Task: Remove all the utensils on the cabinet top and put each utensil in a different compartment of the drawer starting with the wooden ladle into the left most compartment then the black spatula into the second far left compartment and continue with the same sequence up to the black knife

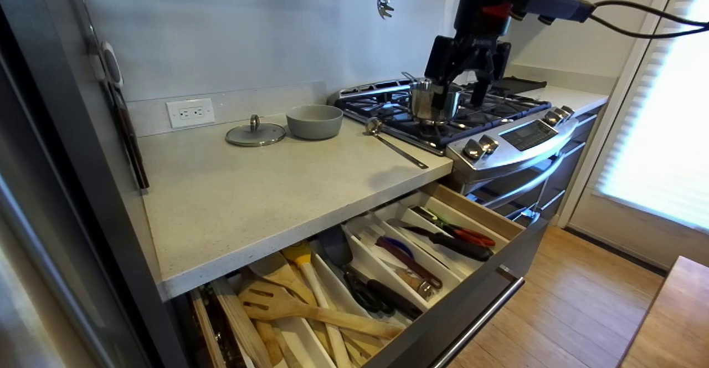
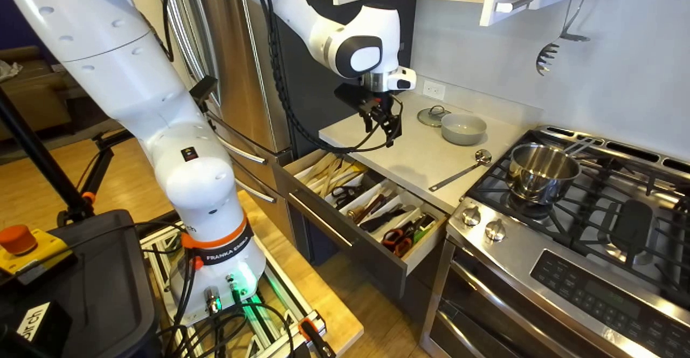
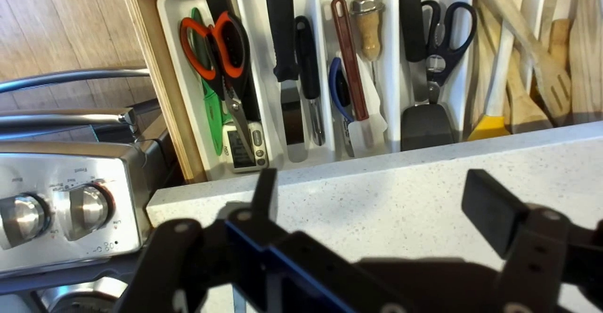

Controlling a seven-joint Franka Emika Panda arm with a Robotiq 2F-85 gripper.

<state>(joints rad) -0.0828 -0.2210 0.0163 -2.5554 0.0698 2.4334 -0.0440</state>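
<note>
Gripper (image 3: 377, 204) is spread wide, fingers well apart; in the wrist view the worktop (image 3: 348, 209) shows through the gap. It hangs unloaded in the air above the worktop, near the front edge, apart from everything below.

Metal ladle (image 1: 399, 148) is lying flat on the worktop, seen in both exterior views. Runs along the stove-side edge: scoop toward the back and just beside the stove (image 2: 517, 250), handle end near the front edge, close to the stove-side corner. It sits lower than the gripper and apart from it; sideways offset I can't call. In the wrist view the gripper hides most of that zone.

Drawer (image 2: 372, 263) is pulled out under the front edge. From its stove-side end: orange-handled scissors (image 3: 231, 94), blades crossing a timer (image 3: 247, 148); next compartment, two black-handled tools (image 3: 285, 44) side by side; then a brown-handled spatula (image 3: 354, 77); then the black spatula (image 3: 426, 127) with black scissors (image 3: 440, 68). Wooden utensils (image 1: 321, 310) lie toward the far end, a slotted one slanting across others.

Near the worktop's back edge: glass lid (image 1: 256, 135) and grey bowl (image 1: 314, 127), just beside each other, bowl nearer the stove.
</note>
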